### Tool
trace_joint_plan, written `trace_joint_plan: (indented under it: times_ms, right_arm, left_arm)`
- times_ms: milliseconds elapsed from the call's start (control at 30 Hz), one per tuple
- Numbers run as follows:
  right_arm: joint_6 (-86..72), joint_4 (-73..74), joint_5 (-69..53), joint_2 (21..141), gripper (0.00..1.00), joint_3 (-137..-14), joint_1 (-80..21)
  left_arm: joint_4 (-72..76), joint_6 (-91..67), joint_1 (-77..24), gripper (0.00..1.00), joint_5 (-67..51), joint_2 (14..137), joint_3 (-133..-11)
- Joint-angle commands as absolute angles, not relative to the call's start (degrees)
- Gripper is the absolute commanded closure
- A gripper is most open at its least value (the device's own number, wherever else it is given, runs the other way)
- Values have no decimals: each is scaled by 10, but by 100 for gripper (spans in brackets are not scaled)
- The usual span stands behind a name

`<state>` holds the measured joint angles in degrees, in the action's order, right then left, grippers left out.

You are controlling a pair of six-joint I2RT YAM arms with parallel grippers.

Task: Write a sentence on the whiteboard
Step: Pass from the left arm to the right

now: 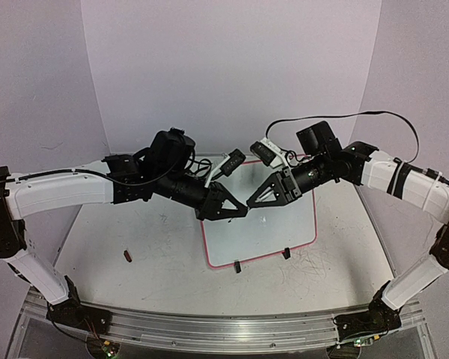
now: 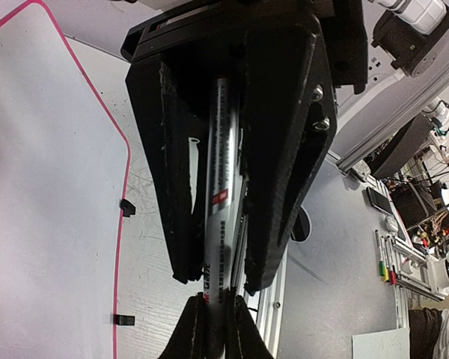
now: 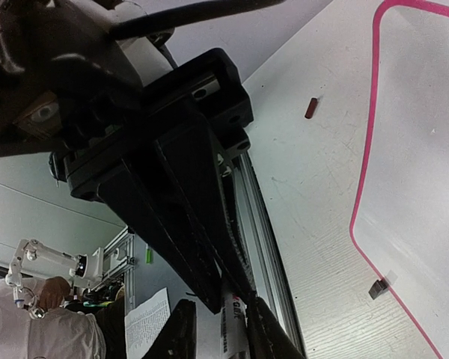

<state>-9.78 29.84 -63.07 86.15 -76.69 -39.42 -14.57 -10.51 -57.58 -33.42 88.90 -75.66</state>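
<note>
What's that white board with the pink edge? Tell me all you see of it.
The whiteboard is a white rectangle with a thin pink rim, rounded corners and two black clips on its near edge. It lies flat on the scuffed table, blank wherever it shows. The left arm and right arm hang over its far part, hiding it.
</note>
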Motion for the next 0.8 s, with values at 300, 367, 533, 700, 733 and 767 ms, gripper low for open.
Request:
trace_joint_plan:
  times_ms: [300,367,533,700,733,767]
  right_arm:
    - [-46,320,-650,874,88,-777,-405]
    - [-44,321,-650,874,93,-777,-404]
    - [-37,326,-650,873,99,-775,-405]
    - [-31,330,-648,872,82,-775,-405]
    - [-30,331,-648,872,81,-775,-405]
    - [-29,332,-648,872,80,-775,-404]
  left_arm:
    - [-125,-104,-576,100,-351,883,-775]
    - [-126,-103,-576,100,-352,883,-776]
    - [-131,-98,-576,100,-349,884,-777]
    - [-138,-95,-576,100,-355,886,-780]
    - [-139,-95,-576,100,-356,886,-781]
    - [-140,-95,-576,100,-356,887,-782]
